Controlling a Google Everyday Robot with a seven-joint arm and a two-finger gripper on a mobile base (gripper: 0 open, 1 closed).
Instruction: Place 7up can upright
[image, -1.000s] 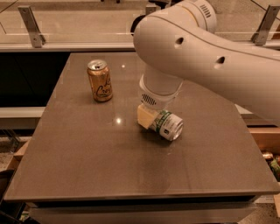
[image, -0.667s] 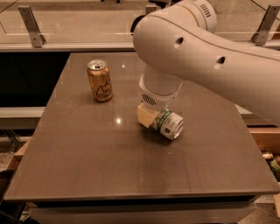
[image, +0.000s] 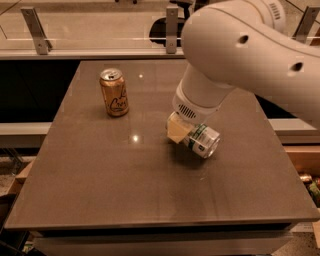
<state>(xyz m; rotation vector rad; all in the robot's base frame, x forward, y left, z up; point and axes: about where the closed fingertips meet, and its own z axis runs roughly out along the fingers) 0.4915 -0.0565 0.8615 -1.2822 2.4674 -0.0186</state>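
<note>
The 7up can (image: 203, 140), silver-white with green bands, lies on its side, tilted, right of the middle of the brown table (image: 125, 185), its silver end facing front right. My gripper (image: 181, 131) reaches down from the big white arm (image: 235, 55) and is shut on the can's left end. One pale yellow finger (image: 177, 131) shows against the can; the other is hidden behind it. The can casts a shadow on the table right below it.
An orange-gold can (image: 114, 92) with dark script stands upright at the back left of the table. A glass rail with metal posts (image: 35, 30) runs behind the table. The table's edges drop off at the left, right and front.
The arm and the 7up can have shifted a little to the right and slightly up. The orange-gold can has not moved.
</note>
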